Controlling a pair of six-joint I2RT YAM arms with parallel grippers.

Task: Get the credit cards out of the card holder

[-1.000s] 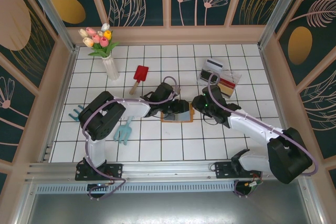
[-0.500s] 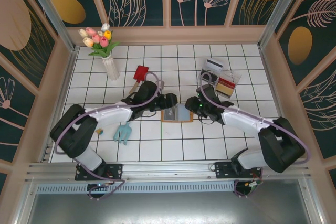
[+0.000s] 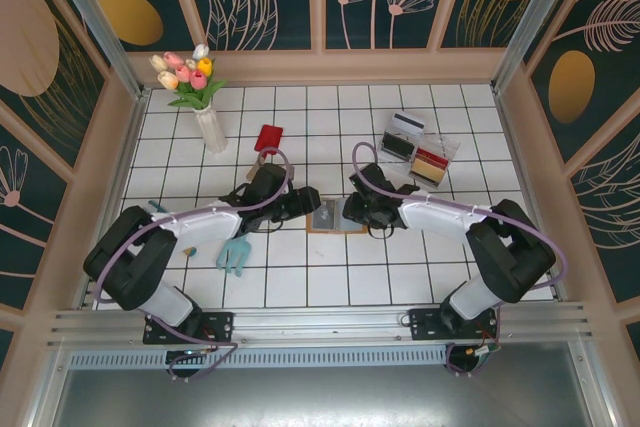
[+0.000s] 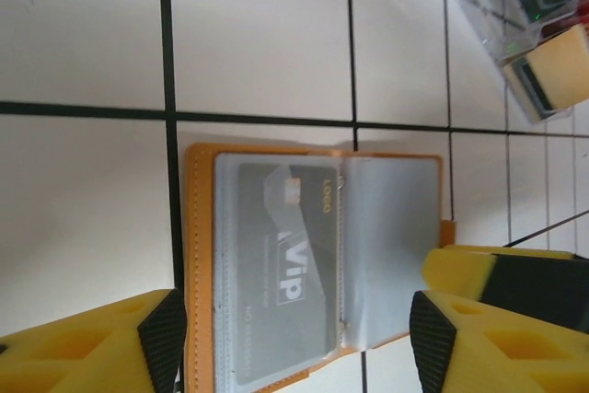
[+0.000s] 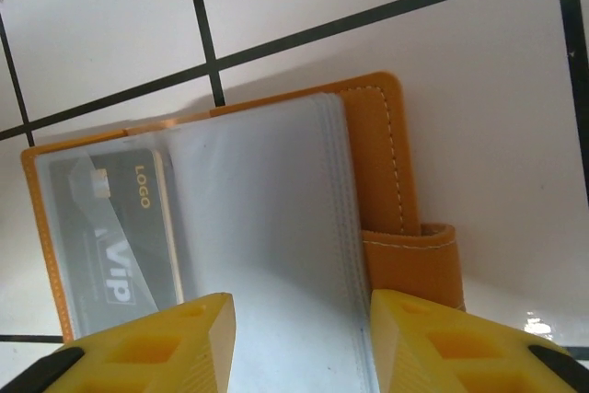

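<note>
The right arm has sunk low and the left has risen a little as they drew apart, uncovering the open orange-brown folding card holder (image 3: 335, 215) that the left arm hid a second ago.

Left gripper (image 3: 298, 204) has backed off to just beside the holder's left edge, and the right gripper (image 3: 356, 212) has moved in against its right edge. Both pairs of jaws stand apart and grip nothing. In the wrist views each gripper hangs over the holder's clear sleeves. The holder lies flat and open on the white tiled table (image 3: 330, 287). A grey rectangular credit card marked VIP (image 4: 281, 264) sits fully inside the sleeve on the half nearer the left gripper, so no card is out yet. The holder is now exposed for a pinch. The slick sleeve may lift with the card unless the holder is pinned.
</note>
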